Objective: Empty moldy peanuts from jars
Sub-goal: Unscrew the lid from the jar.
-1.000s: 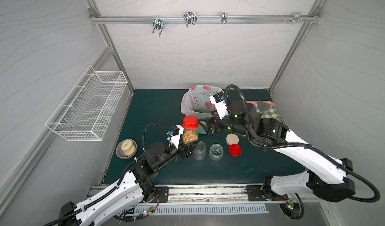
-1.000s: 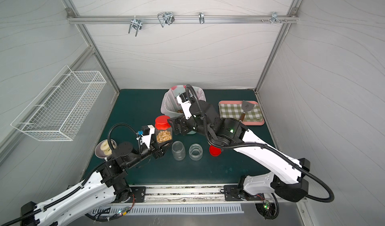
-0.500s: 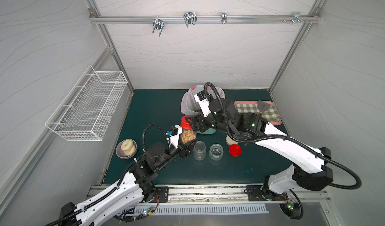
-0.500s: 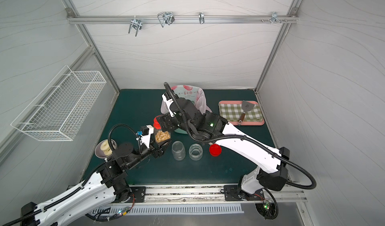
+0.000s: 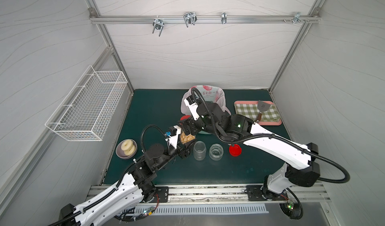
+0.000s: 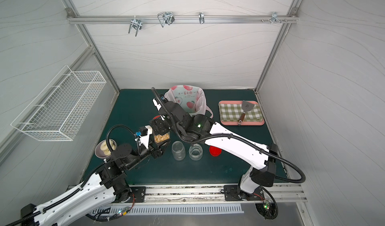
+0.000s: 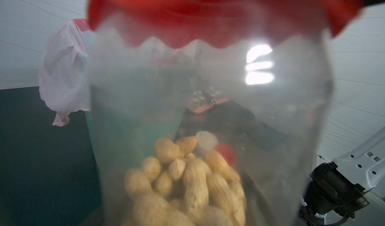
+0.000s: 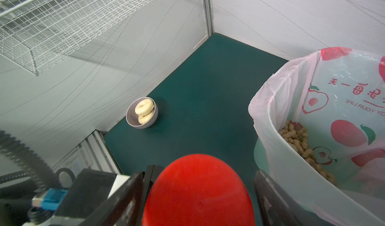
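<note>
Left gripper is clamped on the lower body of the peanut jar. The jar stands upright, left of mat ctr, approx mid-depth. Peanuts sit in its lower part. In the left wrist view the same peanuts heap low behind the clear wall, w/ the red lid on top. Whether the lid is screwed tight can't be told.

Right gripper reaches in from the right, over the jar top. Its jaws are spread and straddle the red lid, w/ one finger on each side. A thin dark gap shows by the other finger; contact on the first side can't be told.

Just right of the peanut jar, in a row, lidless and upright:
- taller empty jar
- shorter empty jar, near it but apart
- loose red lid, flat on the mat further right, partly under the right arm

The bin w/ pink printed bag stands far of the peanut jar, at ctr-far. More peanuts lie at the bag's bottom.

Bowl w/ 2 donuts is at the left mat edge. Tray w/ checked cloth + spatula is far right. Wire basket hangs on the left wall.
</note>
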Motion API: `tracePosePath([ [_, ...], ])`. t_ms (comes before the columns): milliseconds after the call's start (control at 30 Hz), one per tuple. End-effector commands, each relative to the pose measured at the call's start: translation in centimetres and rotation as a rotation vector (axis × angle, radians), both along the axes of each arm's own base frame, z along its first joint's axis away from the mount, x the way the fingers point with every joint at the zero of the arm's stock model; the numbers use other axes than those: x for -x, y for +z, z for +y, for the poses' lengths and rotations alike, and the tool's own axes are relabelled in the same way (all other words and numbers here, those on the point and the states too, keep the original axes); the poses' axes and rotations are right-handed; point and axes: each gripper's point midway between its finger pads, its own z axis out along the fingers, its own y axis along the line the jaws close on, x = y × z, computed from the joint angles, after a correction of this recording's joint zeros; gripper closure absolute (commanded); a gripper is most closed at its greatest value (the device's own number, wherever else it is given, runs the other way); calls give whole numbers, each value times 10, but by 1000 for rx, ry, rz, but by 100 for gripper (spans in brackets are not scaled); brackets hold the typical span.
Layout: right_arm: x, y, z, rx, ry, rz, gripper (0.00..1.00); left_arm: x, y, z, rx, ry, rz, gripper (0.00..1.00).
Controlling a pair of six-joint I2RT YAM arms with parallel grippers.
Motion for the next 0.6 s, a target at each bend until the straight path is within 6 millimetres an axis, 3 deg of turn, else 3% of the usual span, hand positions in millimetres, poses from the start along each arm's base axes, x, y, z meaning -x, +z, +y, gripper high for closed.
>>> tracePosePath([
  [0, 3, 16, 9, -55, 11, -18, 20, 1, 21, 1, 46, 2, -61, 72],
  [400, 5, 21, 15, -81, 26, -25, 23, 2, 22, 0, 48, -9, -62, 72],
  [567, 4, 21, 14, -80, 23, -28, 31, 2, 22, 0, 49, -11, -63, 72],
])
